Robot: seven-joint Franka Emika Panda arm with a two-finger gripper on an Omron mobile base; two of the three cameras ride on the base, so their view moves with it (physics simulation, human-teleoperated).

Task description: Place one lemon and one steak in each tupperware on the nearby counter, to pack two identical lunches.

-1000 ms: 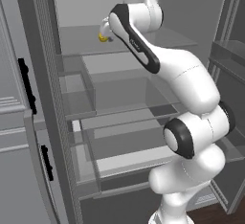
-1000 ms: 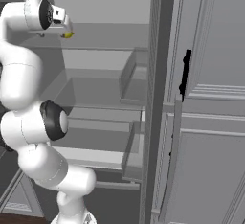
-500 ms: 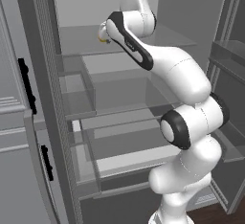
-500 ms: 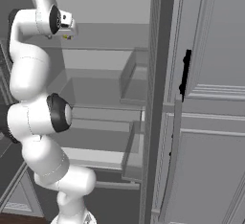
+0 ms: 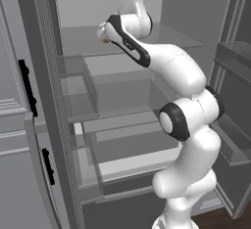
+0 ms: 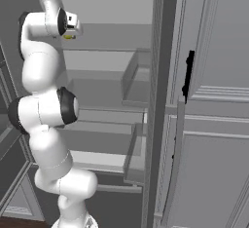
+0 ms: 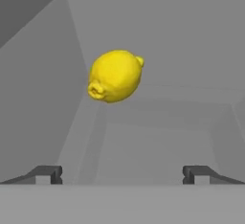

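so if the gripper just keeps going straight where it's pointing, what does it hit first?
Probably the lemon. In the hand view it lies ahead of the open gripper on a grey fridge shelf, left of the centre line, so the left fingertip might touch first. Depth is unclear.

Your spread fingers (image 7: 196, 174) have open shelf (image 7: 158, 146) between them and the lemon (image 7: 115, 75) ahead, nothing standing between, though the fridge wall (image 7: 33, 98) closes in on the left.
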